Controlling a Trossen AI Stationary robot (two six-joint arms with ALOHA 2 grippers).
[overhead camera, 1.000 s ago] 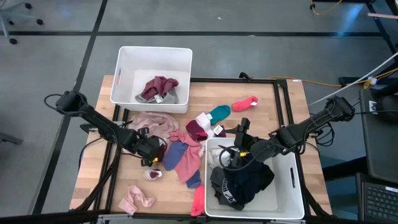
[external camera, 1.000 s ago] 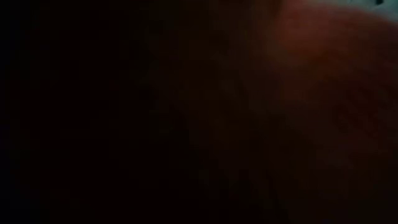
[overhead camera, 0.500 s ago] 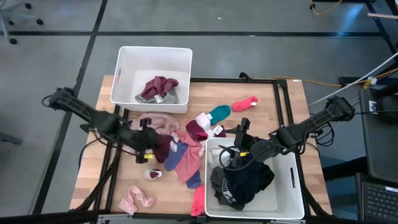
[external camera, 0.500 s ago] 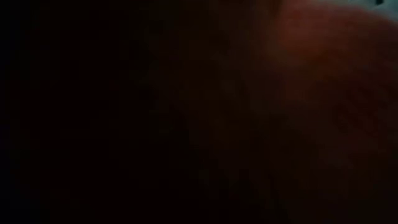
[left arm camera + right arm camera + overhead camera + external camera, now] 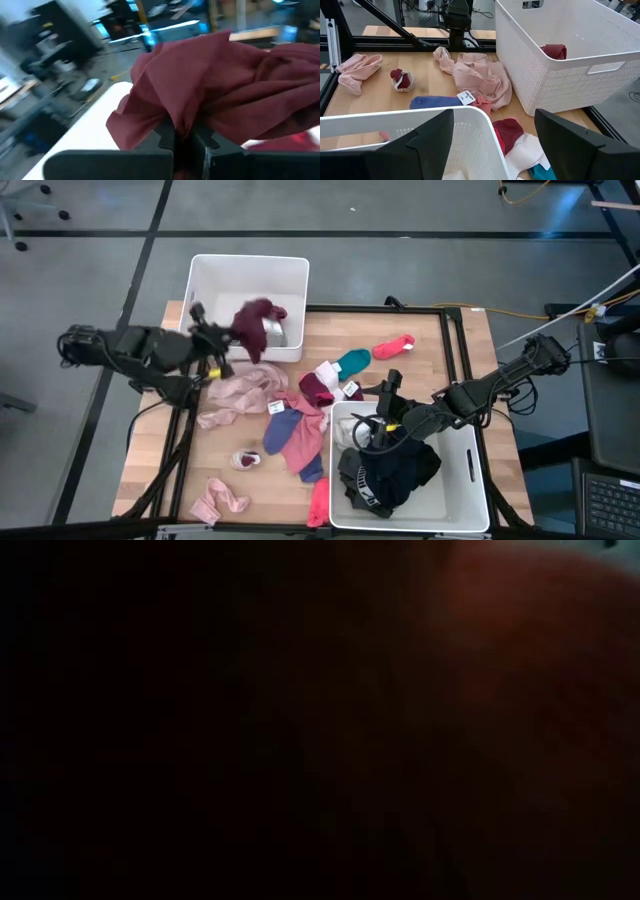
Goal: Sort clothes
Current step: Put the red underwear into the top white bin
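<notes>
My left gripper (image 5: 222, 340) is shut on a maroon garment (image 5: 255, 320) at the near rim of the far-left white bin (image 5: 215, 275). A grey garment (image 5: 276, 332) lies in that bin. My right gripper (image 5: 376, 426) is open and empty over the near-right white bin (image 5: 470, 480), which holds black garments (image 5: 392, 470). On the table lie a pale pink garment (image 5: 240, 392), blue (image 5: 280, 426) and pink (image 5: 302, 442) pieces, a maroon piece (image 5: 316, 388), a teal sock (image 5: 352, 360) and a red sock (image 5: 393, 346). The low view is dark. My left gripper pinches a bunched fold of the maroon garment (image 5: 175, 117) between its two fingers. The fingers come about level from the table's left. The garment is lifted clear of the table and billows out beyond the fingertips over the bin's near part.
A small maroon-and-white bundle (image 5: 245, 459), a pale pink sock (image 5: 220, 500) and a pink sock (image 5: 318, 502) lie near the front edge. The black frame rails run along the table's sides. Bare wood shows at the far right (image 5: 450, 350).
My left gripper has risen from the pile at the table's middle and swung toward the far-left bin, carrying the maroon garment, now lifted clear of the table. The pale pink garment stays behind, uncovered. My right arm has kept still.
</notes>
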